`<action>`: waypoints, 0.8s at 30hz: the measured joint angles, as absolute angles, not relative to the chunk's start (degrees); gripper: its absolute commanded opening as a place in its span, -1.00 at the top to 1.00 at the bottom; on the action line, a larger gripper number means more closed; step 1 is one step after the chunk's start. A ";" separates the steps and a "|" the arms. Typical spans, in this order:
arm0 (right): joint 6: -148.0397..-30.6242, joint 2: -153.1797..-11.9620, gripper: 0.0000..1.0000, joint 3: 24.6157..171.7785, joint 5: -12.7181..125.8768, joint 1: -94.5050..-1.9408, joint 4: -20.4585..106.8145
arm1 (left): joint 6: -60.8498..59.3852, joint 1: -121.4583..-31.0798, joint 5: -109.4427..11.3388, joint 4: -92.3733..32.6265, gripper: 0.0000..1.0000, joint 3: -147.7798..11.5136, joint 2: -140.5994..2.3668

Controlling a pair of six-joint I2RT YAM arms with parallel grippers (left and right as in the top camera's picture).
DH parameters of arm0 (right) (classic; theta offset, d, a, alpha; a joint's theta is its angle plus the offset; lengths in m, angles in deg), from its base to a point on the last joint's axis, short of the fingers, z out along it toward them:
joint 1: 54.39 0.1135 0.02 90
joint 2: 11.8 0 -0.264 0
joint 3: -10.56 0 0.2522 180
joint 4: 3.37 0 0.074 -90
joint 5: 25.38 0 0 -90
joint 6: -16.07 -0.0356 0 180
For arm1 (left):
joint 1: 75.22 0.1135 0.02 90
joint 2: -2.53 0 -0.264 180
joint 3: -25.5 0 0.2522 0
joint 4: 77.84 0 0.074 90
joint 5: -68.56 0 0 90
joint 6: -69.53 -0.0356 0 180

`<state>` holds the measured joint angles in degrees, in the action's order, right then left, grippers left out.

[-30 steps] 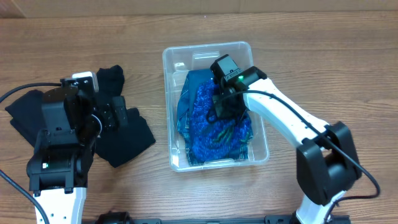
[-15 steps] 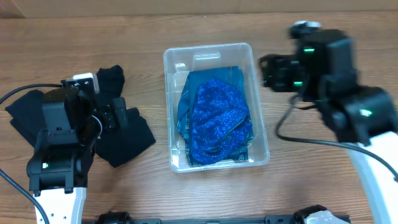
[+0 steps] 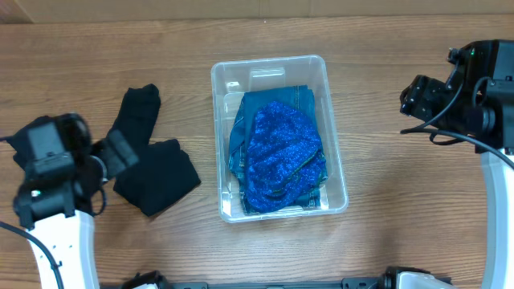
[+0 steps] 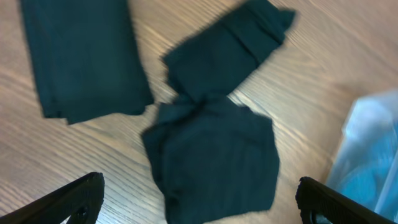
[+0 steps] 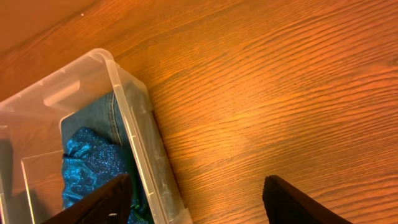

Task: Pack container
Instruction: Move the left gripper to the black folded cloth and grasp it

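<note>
The clear container (image 3: 269, 61) stands mid-table. Inside it a sparkly blue garment (image 3: 283, 152) lies on a plain blue one (image 3: 273, 98). My right gripper (image 3: 414, 96) hovers open and empty over bare wood, right of the container. In the right wrist view the gripper (image 5: 196, 183) sits just outside the container's wall (image 5: 134, 118), with the sparkly garment (image 5: 90, 162) showing through. My left gripper (image 3: 116, 151) is open above a black garment (image 3: 161, 178). In the left wrist view the gripper (image 4: 199, 186) straddles that garment (image 4: 214, 155), holding nothing.
A long black piece (image 3: 138, 108) lies beside the black garment, also visible from the left wrist (image 4: 230, 46). A folded dark piece (image 4: 81, 62) lies further left. The container's blurred edge (image 4: 373, 143) appears at the right of the left wrist view.
My right gripper opened, left the sparkly blue garment in the container and pulled away to the right. The left arm drew back to the left, uncovering more of the black garments.
</note>
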<state>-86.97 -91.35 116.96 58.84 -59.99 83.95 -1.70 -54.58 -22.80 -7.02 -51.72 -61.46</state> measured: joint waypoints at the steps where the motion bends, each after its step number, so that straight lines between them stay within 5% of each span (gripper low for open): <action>1: -86.84 -91.61 -0.43 116.96 58.78 -59.97 83.95 | -1.70 -52.78 -23.50 -7.39 -1.00 -51.72 -61.76; 9: -86.10 -93.69 -0.43 116.94 58.45 -59.99 84.15 | -1.81 -34.18 -31.78 -14.80 -1.00 -51.74 -64.32; 24: -85.88 -93.73 -0.43 116.90 58.40 -59.99 84.59 | -6.05 -20.54 -33.95 -23.81 -1.00 -51.74 -88.45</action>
